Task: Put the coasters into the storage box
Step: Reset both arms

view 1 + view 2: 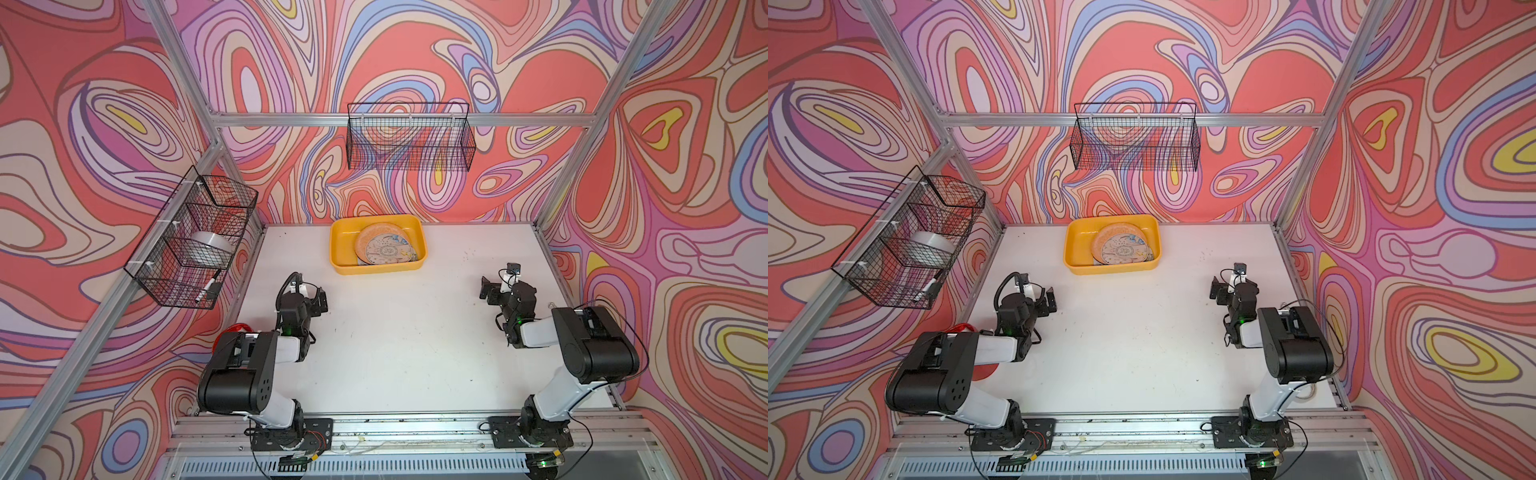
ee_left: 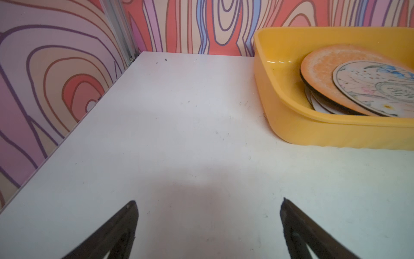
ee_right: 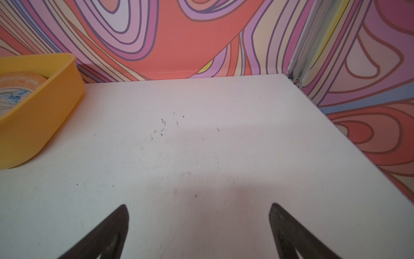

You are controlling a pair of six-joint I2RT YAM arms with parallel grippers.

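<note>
The yellow storage box (image 1: 343,237) (image 1: 1076,243) stands at the back middle of the white table. Inside it lie the coasters in a leaning stack: a textured orange one (image 1: 371,233) (image 2: 322,74) (image 3: 20,80) under a cream floral one (image 1: 388,250) (image 1: 1122,250) (image 2: 376,89), with edges of more below. My left gripper (image 1: 323,300) (image 1: 1051,301) (image 2: 209,200) is open and empty over bare table, short of the box's (image 2: 313,132) left front corner. On the right, my right gripper (image 1: 487,289) (image 1: 1216,291) (image 3: 199,205) hangs open and empty, the box (image 3: 44,107) off to its side.
A black wire basket (image 1: 409,137) hangs on the back wall. Another wire basket (image 1: 166,266) on the left wall holds a white bowl (image 1: 210,247) and a marker (image 1: 208,286). A red pot (image 1: 235,328) peeks out behind the left arm.
</note>
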